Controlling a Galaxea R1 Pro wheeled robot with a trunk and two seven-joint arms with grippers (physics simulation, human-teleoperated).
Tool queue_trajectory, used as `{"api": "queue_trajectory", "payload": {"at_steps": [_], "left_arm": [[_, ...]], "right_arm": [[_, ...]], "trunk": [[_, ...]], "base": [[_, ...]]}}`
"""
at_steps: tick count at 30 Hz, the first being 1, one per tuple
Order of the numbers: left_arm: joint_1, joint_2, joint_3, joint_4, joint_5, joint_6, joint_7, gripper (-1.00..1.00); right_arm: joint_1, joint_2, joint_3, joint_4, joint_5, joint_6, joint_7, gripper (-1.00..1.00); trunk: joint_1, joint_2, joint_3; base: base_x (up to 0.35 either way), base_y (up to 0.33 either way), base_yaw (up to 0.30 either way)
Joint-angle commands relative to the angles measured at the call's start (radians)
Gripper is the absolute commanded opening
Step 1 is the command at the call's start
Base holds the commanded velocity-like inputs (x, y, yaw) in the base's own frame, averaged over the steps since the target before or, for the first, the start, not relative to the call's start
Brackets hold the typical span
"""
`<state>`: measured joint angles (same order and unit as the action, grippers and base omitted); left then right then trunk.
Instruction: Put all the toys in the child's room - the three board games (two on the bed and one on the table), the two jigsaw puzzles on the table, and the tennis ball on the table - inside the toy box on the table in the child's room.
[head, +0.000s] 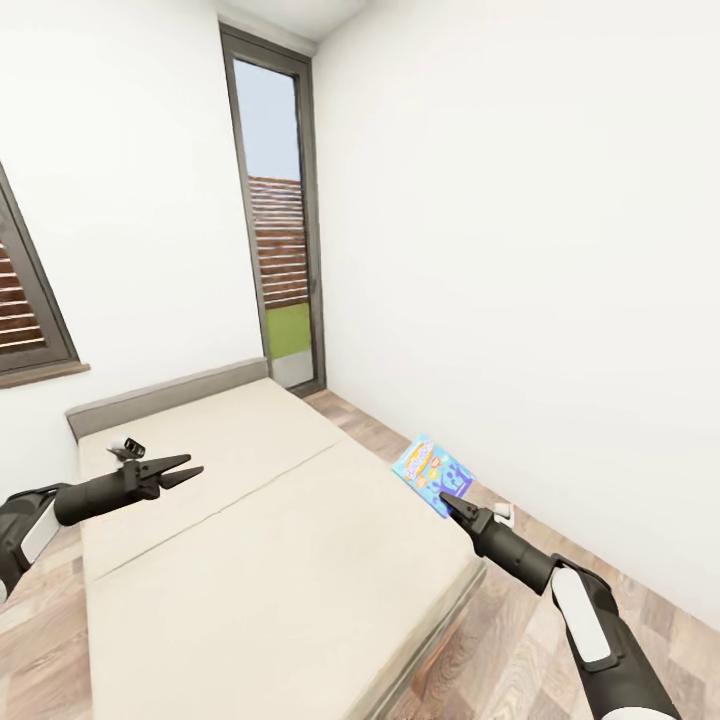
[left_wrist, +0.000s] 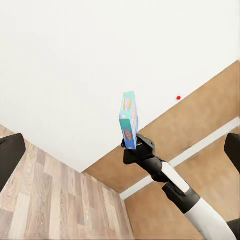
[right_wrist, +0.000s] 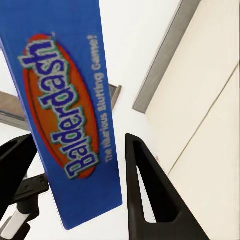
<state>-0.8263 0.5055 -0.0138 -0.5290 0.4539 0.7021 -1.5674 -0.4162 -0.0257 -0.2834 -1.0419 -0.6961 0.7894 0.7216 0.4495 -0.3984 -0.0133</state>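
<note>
My right gripper (head: 447, 500) is shut on a blue board game (head: 432, 472) with yellow cartoon print and holds it just off the right edge of the bed (head: 260, 540). In the right wrist view the game (right_wrist: 65, 110) reads "Balderdash" and sits between the black fingers (right_wrist: 150, 195). The left wrist view shows the game (left_wrist: 129, 120) edge-on, standing up from the right gripper (left_wrist: 131, 146). My left gripper (head: 193, 465) hangs open and empty over the left side of the bed. The toy box, table, jigsaw puzzles and tennis ball are out of view.
The cream bed has a low grey headboard (head: 160, 395) against the far wall. A tall dark-framed window (head: 280, 250) stands in the corner. A white wall runs close along the right, with a strip of wood-plank floor (head: 600, 570) between it and the bed.
</note>
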Motion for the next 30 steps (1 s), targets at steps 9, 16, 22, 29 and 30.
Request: {"api": "queue_trajectory", "payload": {"at_steps": [9,16,22,29,30], "left_arm": [[0.000,-0.015,-0.002,0.000,-0.001,0.011,-0.003,1.00],[0.000,-0.016,-0.002,0.000,-0.001,0.010,-0.003,1.00],[0.000,-0.016,-0.002,0.000,-0.001,0.010,-0.003,1.00],[0.000,-0.014,-0.002,0.000,-0.001,0.010,-0.003,1.00],[0.000,-0.014,-0.002,0.000,-0.001,0.010,-0.003,1.00]], "right_arm": [[-0.001,0.000,-0.005,0.003,-0.006,0.006,0.002,-1.00],[-0.001,0.000,-0.005,0.003,-0.006,0.005,0.001,-1.00],[-0.001,0.000,-0.006,0.003,-0.006,0.005,0.001,-1.00],[-0.001,0.000,-0.006,0.003,-0.006,0.005,0.001,-1.00],[-0.001,0.000,-0.006,0.003,-0.006,0.005,0.000,-1.00]], "trunk": [[0.001,-0.002,-0.001],[0.001,-0.002,-0.001],[0.001,-0.002,-0.001],[0.001,-0.002,-0.001],[0.001,-0.002,-0.001]], "base": [[0.000,0.000,-0.285],[0.000,0.000,-0.285],[0.000,0.000,-0.285],[0.000,0.000,-0.285],[0.000,0.000,-0.285]]}}
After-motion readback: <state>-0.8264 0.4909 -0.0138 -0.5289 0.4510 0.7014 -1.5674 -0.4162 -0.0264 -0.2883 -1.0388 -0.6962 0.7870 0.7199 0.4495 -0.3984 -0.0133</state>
